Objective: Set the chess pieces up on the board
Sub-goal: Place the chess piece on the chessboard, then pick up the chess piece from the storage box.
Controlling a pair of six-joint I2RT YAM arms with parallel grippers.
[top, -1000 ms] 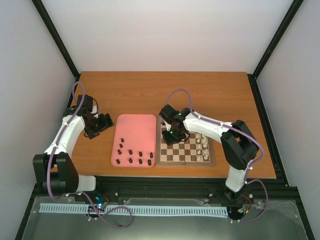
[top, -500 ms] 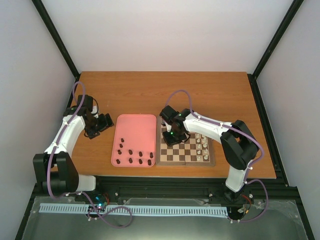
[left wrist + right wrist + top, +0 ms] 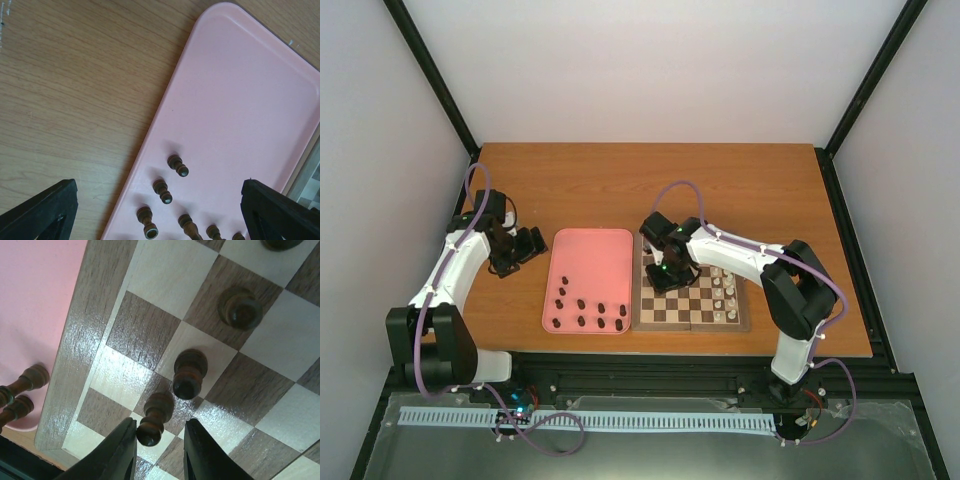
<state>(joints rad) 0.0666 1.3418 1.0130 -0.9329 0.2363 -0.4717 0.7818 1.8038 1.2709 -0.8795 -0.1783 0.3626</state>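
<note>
The board [image 3: 672, 312] lies right of the pink tray [image 3: 588, 262]. Several dark chess pieces [image 3: 582, 312] stand on the tray's near half; six show in the left wrist view [image 3: 163, 191]. My right gripper [image 3: 664, 276] hangs low over the middle of the board's left side. In its wrist view the gripper [image 3: 159, 442] is open around a dark pawn [image 3: 155, 416] that stands on the board [image 3: 85, 330]; the pawn touches the left finger [image 3: 120, 450] and is clear of the right one. Other dark pieces [image 3: 189, 373] stand beyond it. My left gripper [image 3: 527, 245], wide open and empty [image 3: 160, 220], is left of the tray.
Cream-white pieces [image 3: 725, 290] stand in two columns on the board's right side. The tray's edge [image 3: 35, 300] with two standing dark pieces [image 3: 22, 385] sits just left of the board. Bare wooden table [image 3: 650, 185] lies behind the tray and board.
</note>
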